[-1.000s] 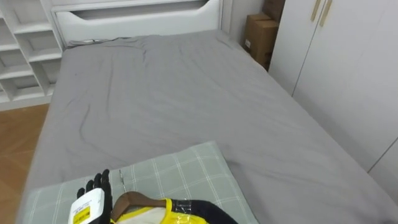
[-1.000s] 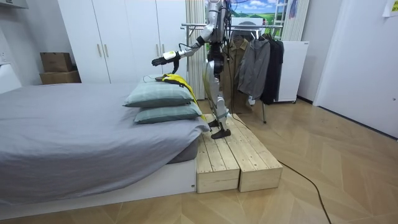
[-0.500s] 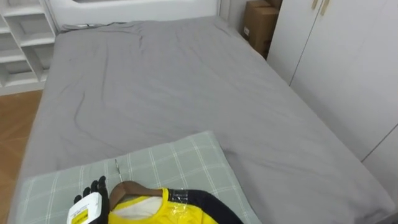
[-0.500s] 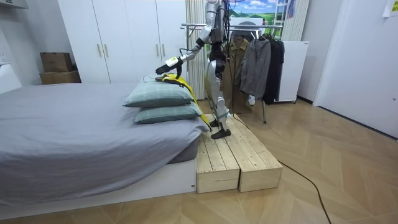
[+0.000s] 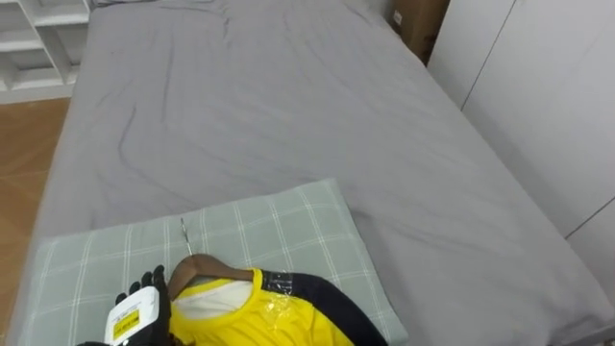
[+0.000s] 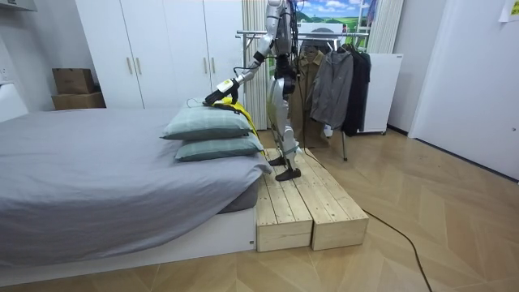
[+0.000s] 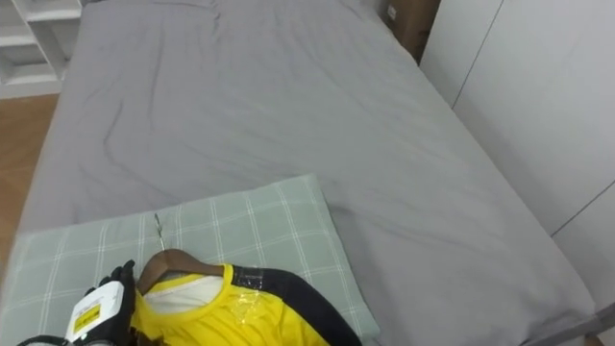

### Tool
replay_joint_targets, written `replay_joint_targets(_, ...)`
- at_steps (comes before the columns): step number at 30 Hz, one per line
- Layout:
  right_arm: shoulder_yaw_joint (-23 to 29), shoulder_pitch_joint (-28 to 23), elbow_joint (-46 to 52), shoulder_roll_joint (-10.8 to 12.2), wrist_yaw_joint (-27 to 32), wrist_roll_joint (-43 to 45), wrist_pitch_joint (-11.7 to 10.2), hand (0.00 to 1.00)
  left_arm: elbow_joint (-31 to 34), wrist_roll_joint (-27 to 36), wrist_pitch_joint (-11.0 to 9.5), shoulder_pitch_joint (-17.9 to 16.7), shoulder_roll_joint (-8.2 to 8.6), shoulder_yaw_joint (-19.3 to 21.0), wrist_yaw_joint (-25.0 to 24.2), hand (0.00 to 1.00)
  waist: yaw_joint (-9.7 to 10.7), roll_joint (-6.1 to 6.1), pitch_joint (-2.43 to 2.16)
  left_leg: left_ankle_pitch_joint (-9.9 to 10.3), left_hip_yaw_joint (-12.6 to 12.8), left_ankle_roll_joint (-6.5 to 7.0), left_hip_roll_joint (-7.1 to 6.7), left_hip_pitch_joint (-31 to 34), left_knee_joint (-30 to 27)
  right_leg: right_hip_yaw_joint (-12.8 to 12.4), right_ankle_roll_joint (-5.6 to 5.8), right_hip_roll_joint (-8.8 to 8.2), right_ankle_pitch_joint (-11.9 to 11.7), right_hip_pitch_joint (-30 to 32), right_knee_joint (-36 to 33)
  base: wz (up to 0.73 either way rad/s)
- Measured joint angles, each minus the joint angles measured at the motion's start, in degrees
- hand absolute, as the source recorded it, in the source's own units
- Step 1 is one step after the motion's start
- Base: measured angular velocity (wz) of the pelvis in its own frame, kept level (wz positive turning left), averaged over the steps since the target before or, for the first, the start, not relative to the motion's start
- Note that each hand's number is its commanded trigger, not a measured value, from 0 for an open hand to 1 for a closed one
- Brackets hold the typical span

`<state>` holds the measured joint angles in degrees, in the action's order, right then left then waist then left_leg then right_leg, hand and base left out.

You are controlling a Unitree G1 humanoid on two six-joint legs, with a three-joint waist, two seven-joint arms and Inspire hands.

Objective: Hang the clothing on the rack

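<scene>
While the yellow shirt waits on the pillow for lifting, your left hand meets its hanger; it is open and does not grip yet.

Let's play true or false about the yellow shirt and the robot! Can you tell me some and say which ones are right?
1. The yellow and black shirt lies on the pale green checked pillow. True.
2. The shirt has nothing in its neck. False: a brown wooden hanger sits in it.
3. The left robot hand is right beside that hanger. True.
4. The robot stands on the floor. False: it stands on a pale wooden platform beside the grey bed.
</scene>
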<state>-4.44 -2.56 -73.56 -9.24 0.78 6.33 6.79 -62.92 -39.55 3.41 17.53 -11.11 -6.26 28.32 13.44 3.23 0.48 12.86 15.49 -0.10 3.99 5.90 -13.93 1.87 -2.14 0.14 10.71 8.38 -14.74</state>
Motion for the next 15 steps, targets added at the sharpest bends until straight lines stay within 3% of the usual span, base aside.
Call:
replay_joint_targets(3,-0.8,-0.1,0.0,0.1,0.9,-0.6,-0.1,0.00,-0.2,0.0,-0.1,1.0,-1.18,0.0,0.1,0.00,-0.1,0.80,-0.02,0.0,0.0,0.00,0.33,1.4,-1.1,0.6,-0.28,0.04,-0.2,0.8,0.1,0.04)
replay_joint_targets(6,-1.1,-0.3,0.0,0.1,1.8,-0.7,-0.7,0.00,-0.9,0.0,-0.2,1.8,-1.37,0.6,0.3,0.00,-0.2,1.30,0.29,0.0,0.0,0.00,0.52,1.9,-1.7,1.1,-0.36,0.07,-0.3,0.8,0.1,0.08)
replay_joint_targets(15,-3.3,-0.2,0.0,0.2,2.5,-1.5,-1.0,0.00,-1.9,1.6,-0.9,3.0,-1.37,0.6,0.3,0.00,-1.2,1.33,0.29,0.0,-0.2,0.00,0.67,3.6,-2.7,1.5,-0.44,0.08,-0.5,2.0,0.0,0.01)
